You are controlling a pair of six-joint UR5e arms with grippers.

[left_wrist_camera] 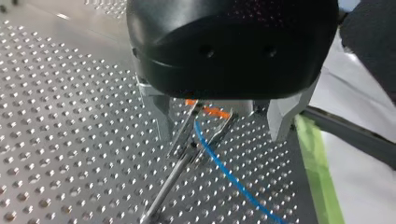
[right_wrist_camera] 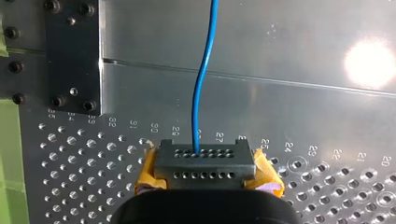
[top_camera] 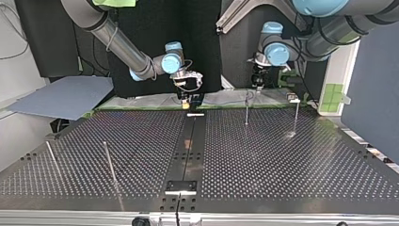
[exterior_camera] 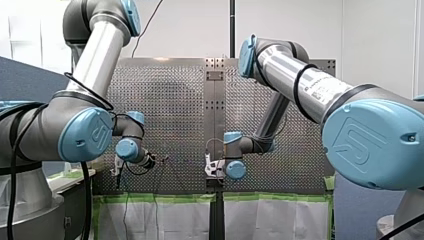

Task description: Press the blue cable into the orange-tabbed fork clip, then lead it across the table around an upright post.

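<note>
1. My right gripper [right_wrist_camera: 207, 178] is pinching the black connector [right_wrist_camera: 203, 161] between yellow pads [right_wrist_camera: 147, 176], likely keeping the blue cable [right_wrist_camera: 201, 79] taut.
2. My left gripper [left_wrist_camera: 222, 136] is hanging with fingers [left_wrist_camera: 161, 116] spread astride the orange-tabbed fork clip [left_wrist_camera: 212, 111], likely readying a press.
3. Cable is showing thin, bright blue, gently waving, leaving the connector and reaching the clip's prongs; seating unclear.

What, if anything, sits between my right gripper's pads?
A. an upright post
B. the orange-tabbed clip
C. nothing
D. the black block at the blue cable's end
D: in the right wrist view the right gripper has its yellow pads against both sides of the black block, and the blue cable runs out of the block's far face.
</note>
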